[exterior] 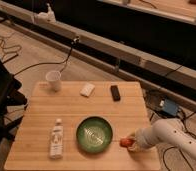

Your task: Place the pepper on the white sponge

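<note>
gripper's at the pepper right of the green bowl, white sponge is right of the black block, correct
No. The camera view shows the white sponge left of the black block. The gripper is at the pepper, right of the green bowl.

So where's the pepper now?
The pepper lies near the table's front right edge, just right of the green bowl, with the gripper at its right end.
</note>
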You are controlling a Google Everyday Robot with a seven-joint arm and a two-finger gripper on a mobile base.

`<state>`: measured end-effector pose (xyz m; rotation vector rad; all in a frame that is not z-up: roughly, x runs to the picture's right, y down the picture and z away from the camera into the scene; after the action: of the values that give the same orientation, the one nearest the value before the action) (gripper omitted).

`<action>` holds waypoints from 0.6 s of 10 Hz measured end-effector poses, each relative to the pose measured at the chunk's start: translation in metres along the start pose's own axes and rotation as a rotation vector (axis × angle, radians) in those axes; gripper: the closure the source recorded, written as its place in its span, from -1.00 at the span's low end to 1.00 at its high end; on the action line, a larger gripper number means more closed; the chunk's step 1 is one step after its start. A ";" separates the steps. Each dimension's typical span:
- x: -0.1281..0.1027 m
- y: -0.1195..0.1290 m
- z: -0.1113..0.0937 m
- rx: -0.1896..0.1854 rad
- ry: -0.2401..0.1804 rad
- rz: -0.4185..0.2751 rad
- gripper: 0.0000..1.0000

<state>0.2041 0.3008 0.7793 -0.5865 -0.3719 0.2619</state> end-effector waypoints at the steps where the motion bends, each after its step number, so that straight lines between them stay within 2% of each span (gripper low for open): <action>1: 0.002 -0.007 0.000 0.013 0.017 0.023 1.00; 6: 0.001 -0.050 0.002 0.041 0.063 0.070 1.00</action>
<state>0.2113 0.2620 0.8097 -0.5671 -0.2846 0.3166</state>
